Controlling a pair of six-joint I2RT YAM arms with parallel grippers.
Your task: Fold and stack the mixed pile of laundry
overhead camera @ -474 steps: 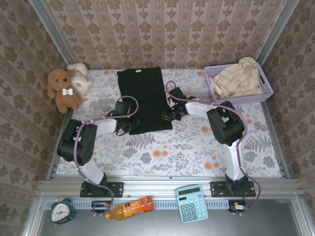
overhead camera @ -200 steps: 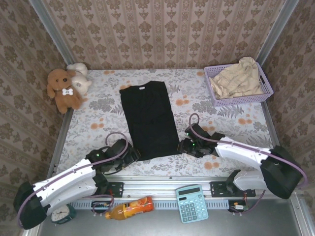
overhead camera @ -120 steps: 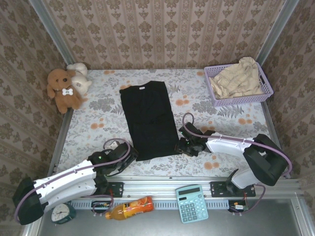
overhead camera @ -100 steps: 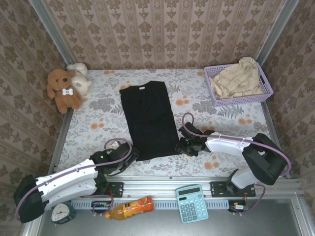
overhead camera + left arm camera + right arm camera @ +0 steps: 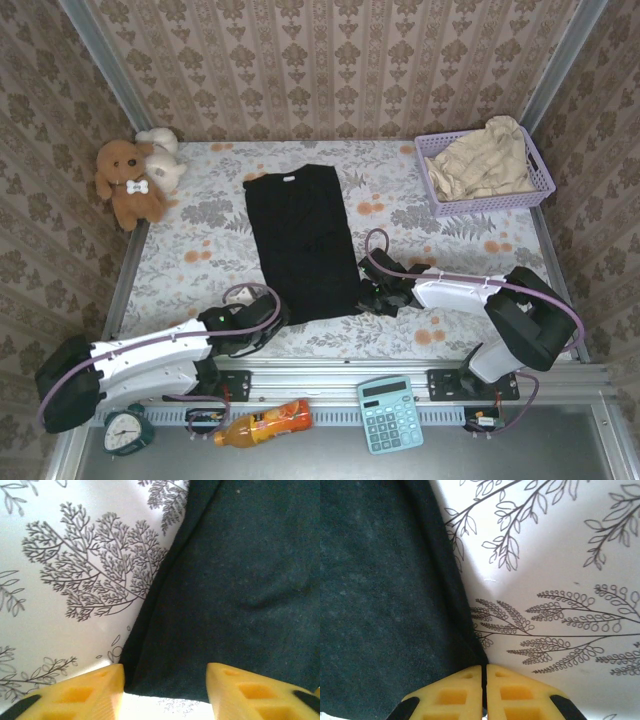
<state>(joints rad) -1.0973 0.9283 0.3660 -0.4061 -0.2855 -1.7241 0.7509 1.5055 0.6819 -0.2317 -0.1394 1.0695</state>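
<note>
The black garment (image 5: 305,240) lies flat and lengthwise in the middle of the table, collar toward the far wall. My left gripper (image 5: 262,318) is at its near left corner. In the left wrist view the yellow fingers (image 5: 95,685) stand apart, astride the corner of the black cloth (image 5: 240,580), so the left gripper (image 5: 165,687) is open. My right gripper (image 5: 372,298) is at the near right corner. Its jaws (image 5: 485,680) are pressed together on the edge of the black cloth (image 5: 380,605). The beige garment (image 5: 485,160) lies crumpled in the lavender basket (image 5: 490,205).
Plush toys (image 5: 130,180) sit at the far left corner of the floral tablecloth (image 5: 200,240). Papered walls close in three sides. On the shelf below the arm bases lie a calculator (image 5: 390,412), an orange bottle (image 5: 262,423) and a small clock (image 5: 127,428).
Both grippers crept in onto the black garment's near corners. The right jaws came together on the cloth edge. The left jaws opened and now stand apart. The garment itself stayed put.
</note>
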